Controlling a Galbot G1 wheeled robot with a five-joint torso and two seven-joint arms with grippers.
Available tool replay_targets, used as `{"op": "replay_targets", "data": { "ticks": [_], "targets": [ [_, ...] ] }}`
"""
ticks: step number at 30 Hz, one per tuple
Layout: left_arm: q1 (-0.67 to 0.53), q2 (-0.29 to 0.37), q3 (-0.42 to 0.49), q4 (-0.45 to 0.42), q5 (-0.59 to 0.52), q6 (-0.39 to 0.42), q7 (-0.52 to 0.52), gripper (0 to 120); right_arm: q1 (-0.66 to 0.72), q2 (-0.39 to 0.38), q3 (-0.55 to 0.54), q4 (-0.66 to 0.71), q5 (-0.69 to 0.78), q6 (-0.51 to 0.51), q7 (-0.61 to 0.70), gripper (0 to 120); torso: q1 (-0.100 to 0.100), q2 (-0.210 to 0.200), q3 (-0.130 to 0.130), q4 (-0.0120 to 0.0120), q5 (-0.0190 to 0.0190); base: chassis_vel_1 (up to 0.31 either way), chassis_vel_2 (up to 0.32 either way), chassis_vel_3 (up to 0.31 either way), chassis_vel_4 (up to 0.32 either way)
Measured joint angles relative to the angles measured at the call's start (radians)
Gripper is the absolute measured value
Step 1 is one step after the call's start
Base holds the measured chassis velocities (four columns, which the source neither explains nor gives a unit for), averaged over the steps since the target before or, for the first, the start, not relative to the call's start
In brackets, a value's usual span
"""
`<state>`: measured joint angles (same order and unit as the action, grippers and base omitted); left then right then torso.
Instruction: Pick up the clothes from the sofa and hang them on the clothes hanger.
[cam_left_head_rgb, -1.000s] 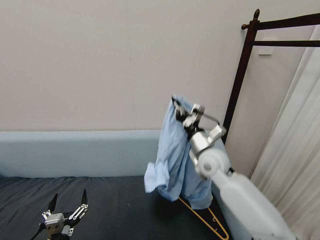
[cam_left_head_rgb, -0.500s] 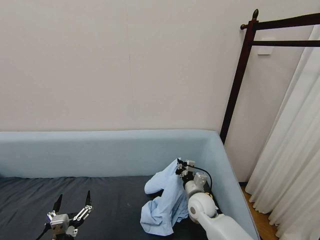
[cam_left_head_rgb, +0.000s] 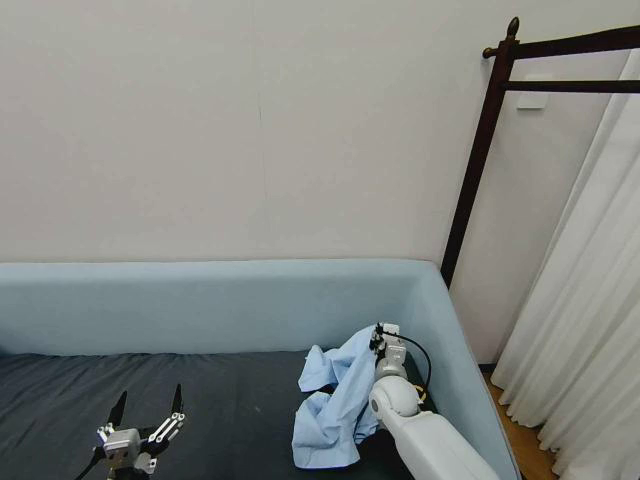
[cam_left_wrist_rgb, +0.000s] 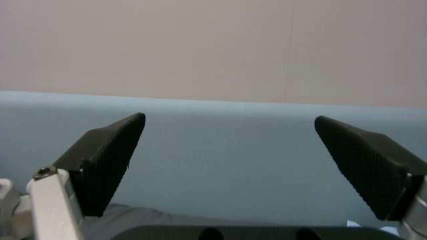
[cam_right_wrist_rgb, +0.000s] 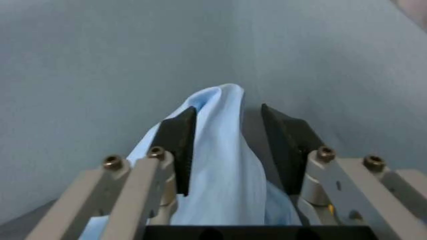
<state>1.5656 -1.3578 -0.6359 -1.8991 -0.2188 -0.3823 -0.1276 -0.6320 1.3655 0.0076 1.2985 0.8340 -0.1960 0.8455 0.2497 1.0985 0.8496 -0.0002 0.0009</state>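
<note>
At the right end of the sofa (cam_left_head_rgb: 200, 305), close to where the backrest meets the side arm, my right pincer (cam_left_head_rgb: 381, 335) is opening and letting go of the blue garment (cam_left_head_rgb: 330, 405). From the head view I see the cloth gathered up to the pincer at its highest point. From there it falls in loose folds onto the dark seat cushion (cam_left_head_rgb: 200, 400), where the lower part lies crumpled just beside my right forearm. The wrist camera looks along the right pincer (cam_right_wrist_rgb: 229, 125). A narrow ridge of the garment (cam_right_wrist_rgb: 220, 165) rises between the two dark pads (cam_right_wrist_rgb: 181, 145) and peaks a little past their tips, with the pale blue upholstery behind it. The fabric lies against the pad on one side; on the other a strip of shade sits between cloth and pad.

My left pincer (cam_left_head_rgb: 148, 398) hangs low over the seat cushion toward the left end of the sofa, well apart from the garment, with its fingers spread wide and nothing between them. Its own camera shows the left pincer (cam_left_wrist_rgb: 228, 122) pointing at the sofa's backrest and the plain wall (cam_left_head_rgb: 250, 130) above it.

The dark wooden clothes rack (cam_left_head_rgb: 478, 150) stands upright beyond the sofa's right end, its post rising against the wall and its top bars reaching toward the white curtain (cam_left_head_rgb: 590, 300). The garment is well below those bars and apart from the post.
</note>
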Motion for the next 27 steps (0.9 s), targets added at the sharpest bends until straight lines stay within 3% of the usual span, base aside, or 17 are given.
{"op": "replay_targets", "data": {
  "ticks": [4,6,11,13,14,15,17,19,21,27],
  "targets": [
    [0.003,-0.002,0.001,-0.006,0.004,-0.001,0.0,100,-0.04,-0.016,0.011,0.064,-0.028,0.017,0.007,55,0.0,0.0,0.0,0.0003,0.0003,0.0,0.0,0.0,0.0],
    [0.006,-0.005,0.001,-0.014,0.007,-0.001,0.0,100,-0.119,-0.069,-0.005,0.149,-0.129,0.093,-0.121,66,0.0,0.0,0.0,-0.0001,0.0001,0.0,0.0,0.0,0.0],
    [0.012,-0.01,0.004,-0.025,0.014,-0.002,0.001,100,-0.289,-0.156,-0.05,0.342,-0.049,0.01,-0.221,84,0.0,0.0,0.0,-0.0004,0.0002,0.0,0.0,0.0,0.0],
    [0.013,-0.011,0.004,-0.027,0.019,-0.004,0.002,100,-0.357,-0.179,-0.094,0.375,-0.103,-0.02,-0.271,92,0.0,0.0,0.0,-0.0004,0.0003,0.0,0.0,0.0,0.0],
    [0.014,-0.012,0.004,-0.029,0.021,-0.005,0.002,100,-0.385,-0.187,-0.118,0.366,-0.197,0.005,-0.332,97,0.0,0.0,0.0,-0.0002,0.0001,0.0,0.0,0.0,0.0],
    [0.014,-0.012,0.004,-0.029,0.021,-0.005,0.002,100,-0.385,-0.187,-0.118,0.366,-0.197,0.005,-0.332,97,0.0,0.0,0.0,-0.0002,0.0001,0.0,0.0,0.0,0.0],
    [0.018,-0.014,0.005,-0.033,0.025,-0.005,0.002,100,-0.419,-0.196,-0.15,0.317,-0.399,0.102,-0.482,100,0.0,0.0,0.0,-0.0001,0.0003,0.0,0.0,0.0,0.0],
    [0.023,-0.015,0.003,-0.038,0.029,-0.005,0.002,100,-0.425,-0.203,-0.171,0.295,-0.482,0.135,-0.584,100,0.0,0.0,0.0,-0.0001,0.0003,0.0,0.0,0.0,0.0],
    [0.024,-0.015,0.002,-0.039,0.029,-0.005,0.002,100,-0.423,-0.206,-0.176,0.293,-0.489,0.135,-0.601,100,0.0,0.0,0.0,-0.0001,0.0003,0.0,0.0,0.0,0.0],
    [0.037,-0.022,-0.01,-0.052,0.031,-0.006,0.001,100,-0.356,-0.266,-0.204,0.257,-0.523,0.069,-0.812,100,0.0,0.0,0.0,0.0,0.0001,0.0,0.0,0.0,0.0]
  ]
}}
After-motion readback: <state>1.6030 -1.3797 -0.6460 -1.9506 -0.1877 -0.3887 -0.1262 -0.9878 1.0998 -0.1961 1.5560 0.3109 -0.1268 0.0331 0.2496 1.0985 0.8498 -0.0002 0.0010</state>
